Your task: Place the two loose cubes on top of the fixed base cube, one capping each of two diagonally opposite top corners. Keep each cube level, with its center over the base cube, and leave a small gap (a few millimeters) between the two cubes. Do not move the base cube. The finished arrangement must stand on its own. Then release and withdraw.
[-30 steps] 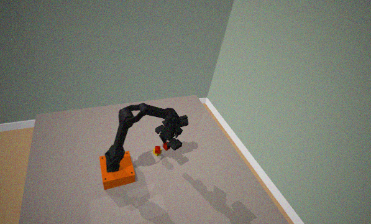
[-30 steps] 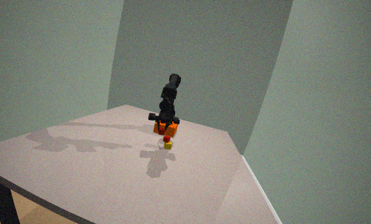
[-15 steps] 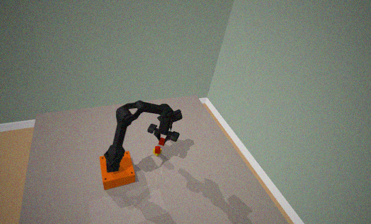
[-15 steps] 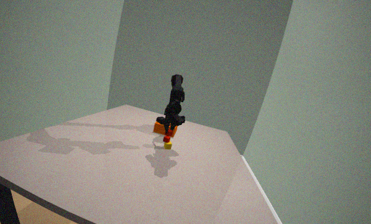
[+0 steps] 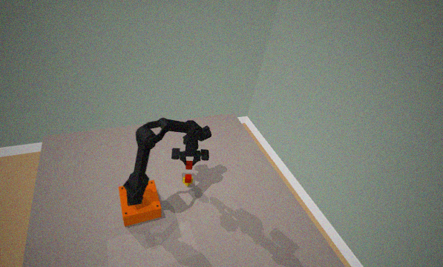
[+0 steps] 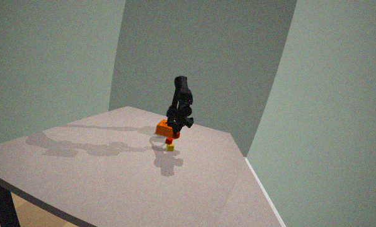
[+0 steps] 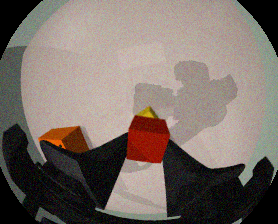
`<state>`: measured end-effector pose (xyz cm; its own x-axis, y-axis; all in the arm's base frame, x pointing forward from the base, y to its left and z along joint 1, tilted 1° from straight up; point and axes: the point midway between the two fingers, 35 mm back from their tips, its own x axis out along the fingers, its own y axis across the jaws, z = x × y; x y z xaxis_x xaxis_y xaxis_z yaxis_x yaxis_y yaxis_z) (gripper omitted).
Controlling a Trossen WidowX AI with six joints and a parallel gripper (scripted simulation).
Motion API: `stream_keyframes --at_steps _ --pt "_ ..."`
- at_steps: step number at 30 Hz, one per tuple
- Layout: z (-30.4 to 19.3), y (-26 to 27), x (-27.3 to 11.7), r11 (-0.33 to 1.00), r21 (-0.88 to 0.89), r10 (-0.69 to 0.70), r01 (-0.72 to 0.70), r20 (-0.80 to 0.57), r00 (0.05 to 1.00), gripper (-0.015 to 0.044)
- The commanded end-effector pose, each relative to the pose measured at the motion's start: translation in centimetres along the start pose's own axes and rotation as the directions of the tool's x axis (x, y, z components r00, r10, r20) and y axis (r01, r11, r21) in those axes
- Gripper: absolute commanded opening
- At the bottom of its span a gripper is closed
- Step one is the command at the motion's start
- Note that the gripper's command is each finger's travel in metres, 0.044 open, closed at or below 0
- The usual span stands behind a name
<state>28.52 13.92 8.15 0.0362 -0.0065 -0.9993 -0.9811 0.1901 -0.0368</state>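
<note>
The landmark is the yellow base cube (image 5: 185,183) (image 6: 170,147) (image 7: 148,112), standing on the tabletop (image 5: 95,167) (image 6: 143,189) (image 7: 90,70). On top of the base cube sits one red cube (image 5: 188,179) (image 6: 169,141), set off toward one side. The parallel-jaw gripper (image 5: 189,163) (image 6: 176,135) (image 7: 147,147) is closed on the second red cube (image 5: 188,165) (image 6: 176,135) (image 7: 147,146), holding it in the air above the base cube's level and apart from the placed cube.

The coming move turns on this offset: in the top view the base cube lies just below the gripped cube; in the wrist view its yellow shows just beyond it. The carried cube probably needs to travel toward the base cube, then down onto the corner diagonally opposite the placed one. Which corner that is cannot be told at this size. Being cubes, none has a long axis. The single arm (image 5: 142,159) (image 6: 181,88) does all the reaching. No brand, label or writing can be read.
</note>
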Motion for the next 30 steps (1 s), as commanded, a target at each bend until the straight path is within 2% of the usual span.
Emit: stream_keyframes --at_steps 1,9,20,30 --pt "0.0 0.0 0.3 1.0 -0.007 -0.003 0.003 0.006 1.0 0.0105" --pt "-0.2 0.0 2.7 1.0 0.026 0.009 -0.009 0.028 1.0 0.0105" --pt "-0.2 0.1 2.9 1.0 0.027 0.009 -0.01 0.029 1.0 0.0105" --pt "0.0 0.0 5.5 1.0 -0.014 -0.004 0.004 0.003 1.0 0.0105"
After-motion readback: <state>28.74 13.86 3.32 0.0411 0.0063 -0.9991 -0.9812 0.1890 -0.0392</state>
